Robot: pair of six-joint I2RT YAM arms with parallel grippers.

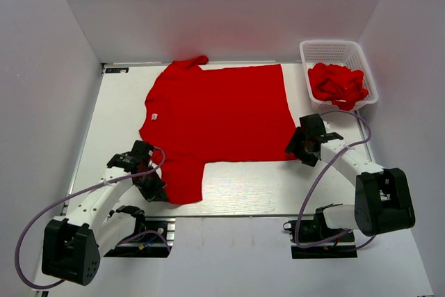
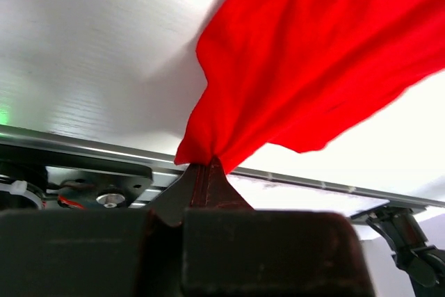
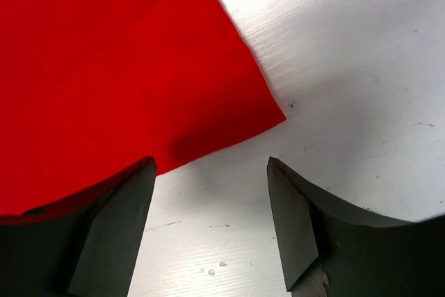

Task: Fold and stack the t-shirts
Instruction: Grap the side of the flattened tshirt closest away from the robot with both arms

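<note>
Top camera looked down from above and behind my bases, covering the whole surface (image 1: 243, 187). Wrist cameras sat close behind my left hand (image 2: 208, 169) and right hand (image 3: 212, 166); all three views shared the spread t-shirt (image 1: 215, 113).

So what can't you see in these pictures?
- Heap of shirts in the basket, top view: too crumpled and small to count.
- Neck label, top view: too small to read.
- Spread shirt, both wrist views: cut off by the picture edges.
- Its pinched corner, top view: hidden under the left claw.
</note>
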